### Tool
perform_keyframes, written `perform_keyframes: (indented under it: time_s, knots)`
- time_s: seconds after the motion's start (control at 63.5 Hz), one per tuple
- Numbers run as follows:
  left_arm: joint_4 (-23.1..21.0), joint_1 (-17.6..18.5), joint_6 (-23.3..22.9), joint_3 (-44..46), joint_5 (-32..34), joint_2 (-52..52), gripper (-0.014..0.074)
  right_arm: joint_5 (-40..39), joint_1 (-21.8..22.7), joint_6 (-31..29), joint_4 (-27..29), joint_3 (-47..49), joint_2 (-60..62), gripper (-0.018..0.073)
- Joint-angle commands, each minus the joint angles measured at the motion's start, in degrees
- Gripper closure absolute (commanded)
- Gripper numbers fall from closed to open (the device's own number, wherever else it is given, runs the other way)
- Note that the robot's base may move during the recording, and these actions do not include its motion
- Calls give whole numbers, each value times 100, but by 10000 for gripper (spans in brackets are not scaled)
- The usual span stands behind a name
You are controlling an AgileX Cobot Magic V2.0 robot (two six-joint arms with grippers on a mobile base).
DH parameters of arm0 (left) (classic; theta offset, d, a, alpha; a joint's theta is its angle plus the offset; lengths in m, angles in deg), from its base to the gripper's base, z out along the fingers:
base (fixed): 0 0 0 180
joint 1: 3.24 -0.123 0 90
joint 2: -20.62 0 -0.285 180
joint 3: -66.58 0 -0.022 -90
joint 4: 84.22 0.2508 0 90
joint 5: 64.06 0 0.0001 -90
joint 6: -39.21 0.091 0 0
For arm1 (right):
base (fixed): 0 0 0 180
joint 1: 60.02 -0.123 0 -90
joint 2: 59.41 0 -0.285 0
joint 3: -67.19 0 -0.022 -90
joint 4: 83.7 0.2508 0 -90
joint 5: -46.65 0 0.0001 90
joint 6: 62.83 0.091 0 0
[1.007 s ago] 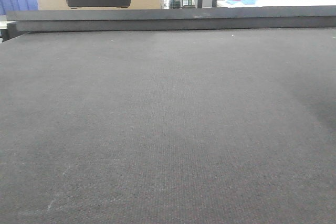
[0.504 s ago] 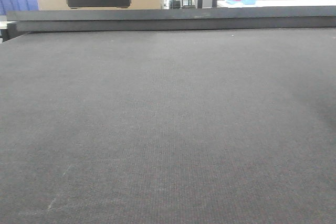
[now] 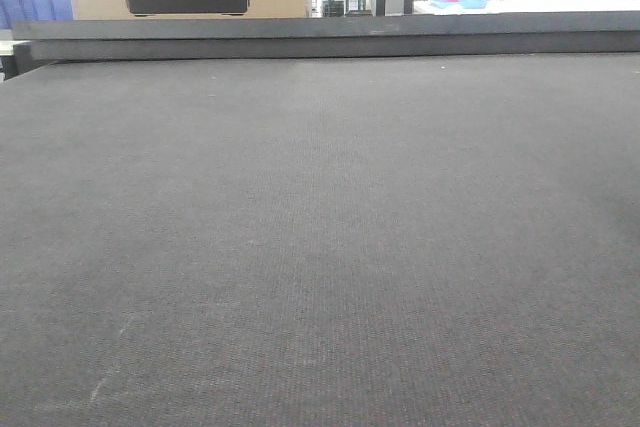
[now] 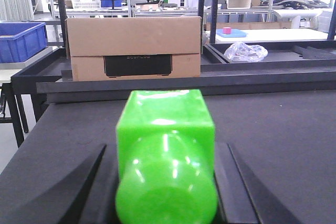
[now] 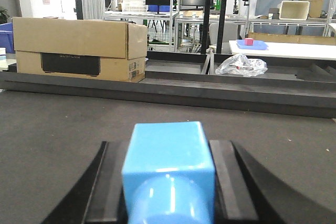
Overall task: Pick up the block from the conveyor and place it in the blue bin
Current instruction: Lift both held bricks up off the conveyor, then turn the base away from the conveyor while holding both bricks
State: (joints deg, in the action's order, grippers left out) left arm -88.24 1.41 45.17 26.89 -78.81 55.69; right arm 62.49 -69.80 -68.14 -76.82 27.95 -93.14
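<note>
Front-facing view showed the conveyor belt (image 3: 320, 227) running wide up to its raised rail (image 3: 320, 42), with no block lying on it and neither arm in sight. From this we judged that the picking was done for both arms.

In the left wrist view the left claw (image 4: 165, 146) was clamped on a green block (image 4: 165, 119), with a dark finger pressed to each side. The block sat level and centred. We could not tell whether it hung over the belt or rested on it.

The right wrist view gave the same picture, with the right claw (image 5: 168, 142) closed tight on a blue block (image 5: 168, 156). We took the square, centred hold as the safe way to carry smooth plastic that might slip.

The blue bin (image 4: 18, 40) stood off the belt past the rail, to the left of a cardboard box (image 4: 134, 45) and well apart from both claws. We reckoned the left arm had the shorter way to it. Either block would have to clear the rail before a claw let go.
</note>
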Motion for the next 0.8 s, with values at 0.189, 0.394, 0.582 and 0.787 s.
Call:
perform_keyframes:
  time_s: [0.189,0.394,0.582,0.787]
  knots:
    - [-30,33,-3,-10,113,-29,707,-41,-10,-35,-26,-6,35,727]
    - [-28,33,-3,-10,113,-29,707,-41,-10,-35,-26,-6,35,727]
    - [-32,33,-3,-10,124,-29,707,-41,-10,-35,-26,-6,35,727]
    - [-32,33,-3,-10,124,-29,707,-41,-10,-35,-26,-6,35,727]
